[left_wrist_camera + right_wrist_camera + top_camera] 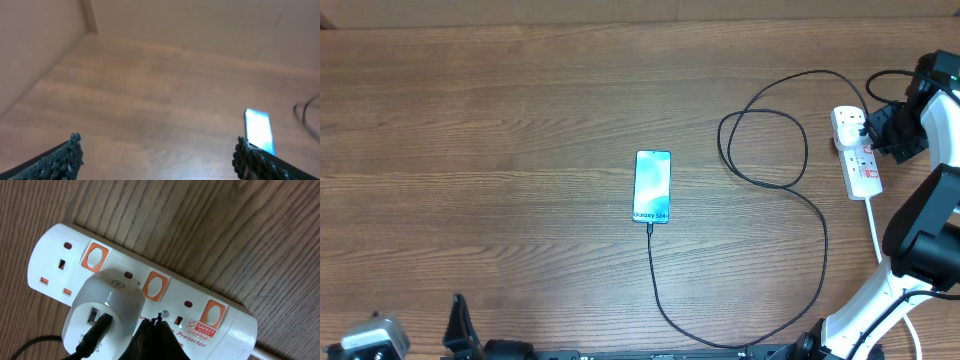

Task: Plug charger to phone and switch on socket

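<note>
The right tool, its jaws pressed together on nothing, rested its tip on the face of the socket near the counter's right edge, just beside the middle red switch. A white adaptor sat in the outlet beside that switch, the black charger lead running from it in loops across the counter to the near edge of the phone, which lay face up mid-counter. The connector appeared seated, though the overhead view was too small to be sure. The left tool was moving with jaws wide apart by the near left corner. The switching step looked to be in hand; the next move would call for shifting the tip onto the rocker and pressing it over.
</note>
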`<state>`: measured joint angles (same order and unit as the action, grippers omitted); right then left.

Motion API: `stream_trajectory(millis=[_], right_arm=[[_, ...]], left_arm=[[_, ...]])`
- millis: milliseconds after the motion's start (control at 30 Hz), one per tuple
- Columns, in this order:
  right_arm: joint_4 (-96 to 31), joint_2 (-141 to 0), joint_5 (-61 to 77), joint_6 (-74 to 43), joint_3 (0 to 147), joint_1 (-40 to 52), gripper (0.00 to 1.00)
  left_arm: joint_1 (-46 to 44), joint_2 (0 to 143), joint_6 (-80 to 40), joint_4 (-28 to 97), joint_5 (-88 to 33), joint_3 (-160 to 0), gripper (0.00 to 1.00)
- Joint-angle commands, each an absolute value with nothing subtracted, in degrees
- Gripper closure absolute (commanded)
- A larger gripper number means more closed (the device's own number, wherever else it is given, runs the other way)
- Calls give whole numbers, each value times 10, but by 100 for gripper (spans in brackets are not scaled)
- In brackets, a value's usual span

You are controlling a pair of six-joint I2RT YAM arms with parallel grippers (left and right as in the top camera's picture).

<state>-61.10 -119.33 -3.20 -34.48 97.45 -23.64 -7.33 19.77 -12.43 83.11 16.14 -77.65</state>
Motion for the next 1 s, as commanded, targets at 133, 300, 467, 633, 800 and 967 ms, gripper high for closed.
stream_trajectory(millis=[133,300,467,633,800,967], right_arm=[[-603,-1204,-40,-342,991,-242,96],[-602,-1222,-39,-342,991,-242,96],[-598,-1222,-39,-342,995,-242,96],[-588,-1229,-35,-346,995,-242,96],[-583,-1270,-11,-344,994,-240,96],[-592,-1298,34,-317,994,-230,96]], left_arm=[[-69,190,-123,925,170,-777,0],[-69,190,-123,923,169,-777,0],[-69,190,-123,923,169,-777,0],[-69,190,-123,923,169,-777,0],[-69,190,-123,923,169,-777,0],[-69,180,-123,923,169,-777,0]])
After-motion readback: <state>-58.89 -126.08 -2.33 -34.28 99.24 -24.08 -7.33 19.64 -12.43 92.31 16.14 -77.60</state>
